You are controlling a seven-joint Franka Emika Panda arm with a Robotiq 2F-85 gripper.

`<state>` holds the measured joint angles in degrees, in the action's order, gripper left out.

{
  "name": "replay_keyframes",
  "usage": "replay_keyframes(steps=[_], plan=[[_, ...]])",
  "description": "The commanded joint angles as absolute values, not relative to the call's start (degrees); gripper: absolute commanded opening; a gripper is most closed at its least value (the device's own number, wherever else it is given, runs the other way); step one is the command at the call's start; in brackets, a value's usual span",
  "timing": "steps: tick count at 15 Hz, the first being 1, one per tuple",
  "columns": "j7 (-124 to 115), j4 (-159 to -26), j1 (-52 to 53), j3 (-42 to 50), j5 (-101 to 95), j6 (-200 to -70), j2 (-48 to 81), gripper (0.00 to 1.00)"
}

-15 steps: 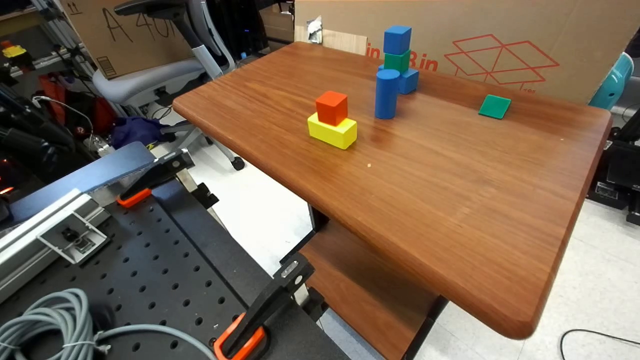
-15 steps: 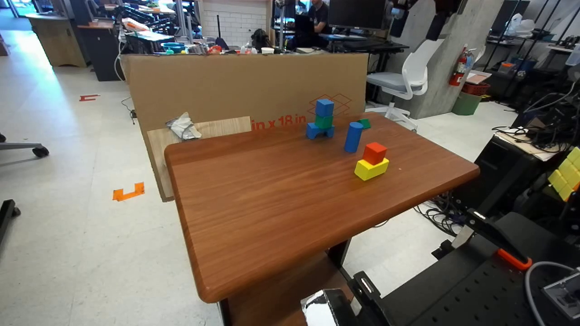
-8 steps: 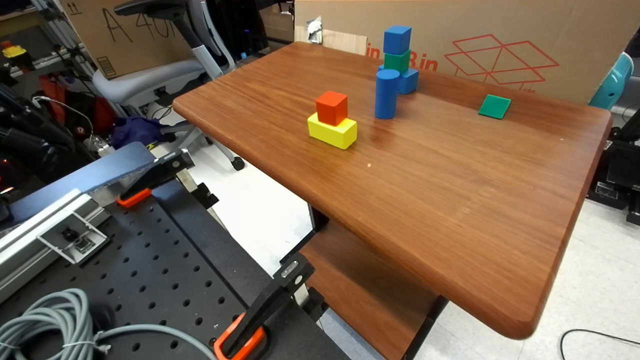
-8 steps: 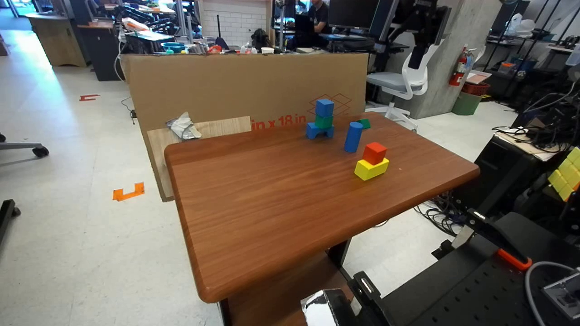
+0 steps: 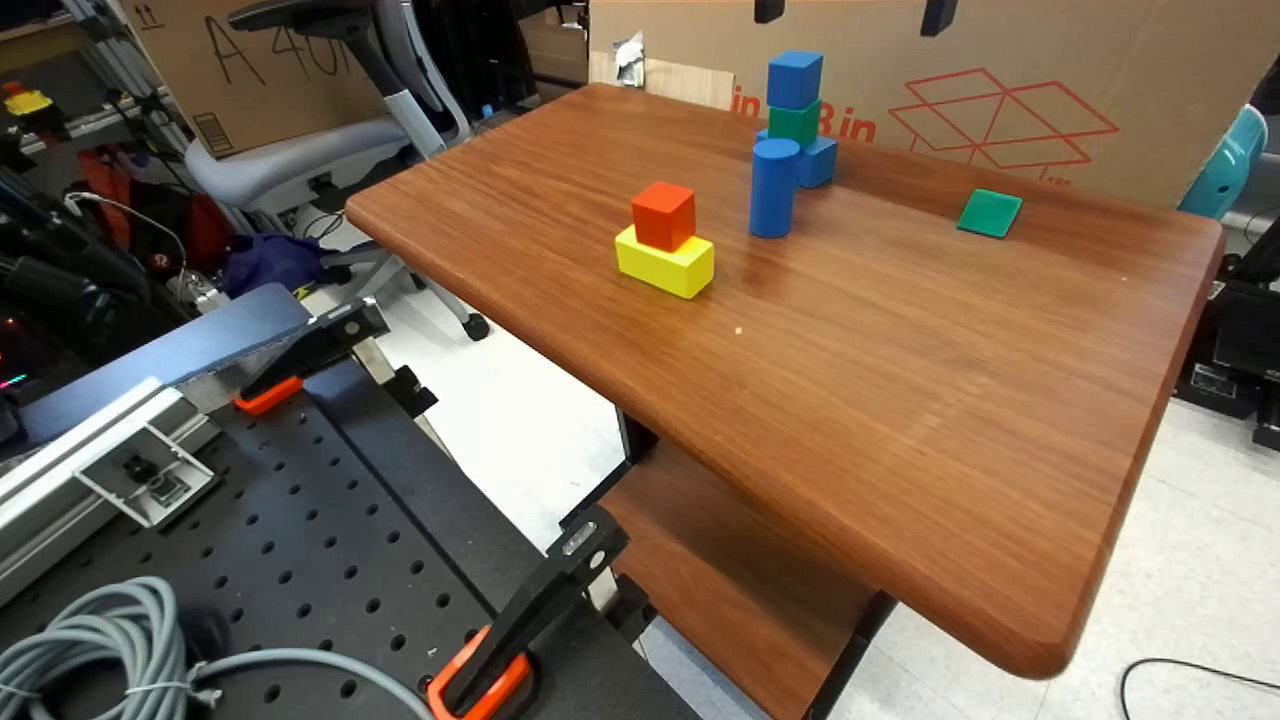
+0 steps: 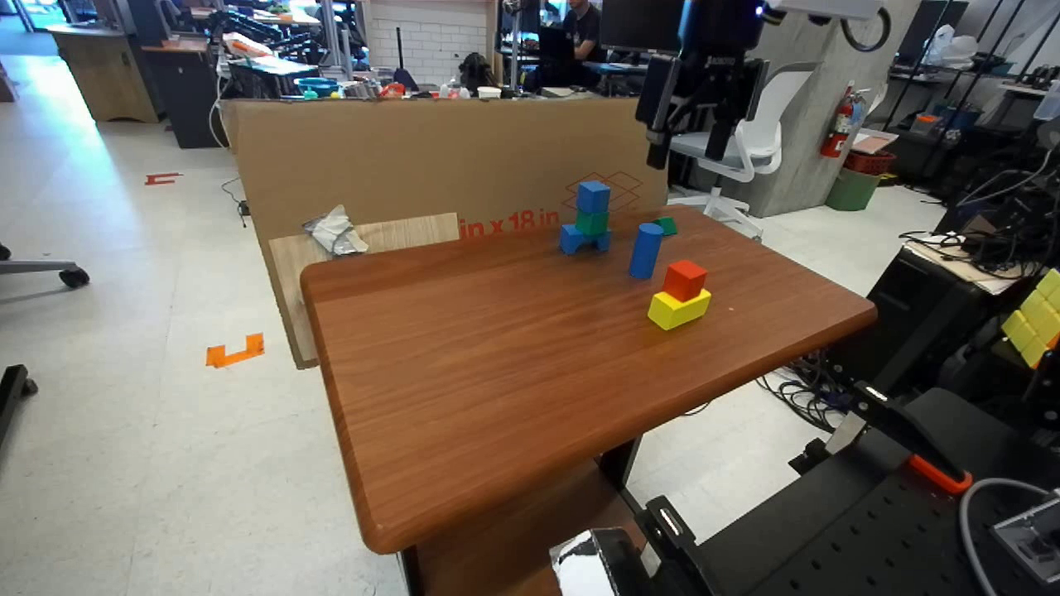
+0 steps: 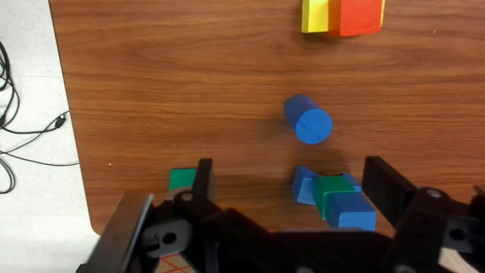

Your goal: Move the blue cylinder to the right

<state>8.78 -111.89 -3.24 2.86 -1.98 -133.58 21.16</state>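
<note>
Wrist view. Green piece (image 7: 182, 178), 8 o'clock from blue cylinder (image 7: 308, 121): likely low risk. Gripper (image 7: 289, 163): fingers spread, gripping nothing. Blue cylinder upright on table (image 7: 182, 106); off-centre descent could tip it. Block stack (image 7: 341, 203), its 5 o'clock: grazing finger could topple it. Red cube (image 7: 360, 17) on yellow block (image 7: 315, 16), 1 o'clock: wide swing might clip it.

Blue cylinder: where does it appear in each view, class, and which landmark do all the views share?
In an exterior view: blue cylinder right of centre, upper half.
In an exterior view: blue cylinder right of centre, slightly above the middle.
Wrist view: blue cylinder right of centre, slightly above the middle.
Shared landmark: the red block on the yellow block.
</note>
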Motion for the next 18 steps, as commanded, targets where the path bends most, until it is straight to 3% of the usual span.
replay_keyframes(steps=[1, 18], plan=[[8.31, -109.02, -3.00, 2.13, -2.74, -132.98, 24.10, 1.00], [4.80, -103.34, -0.98, 2.18, -6.55, -127.77, 32.57, 1.00]])
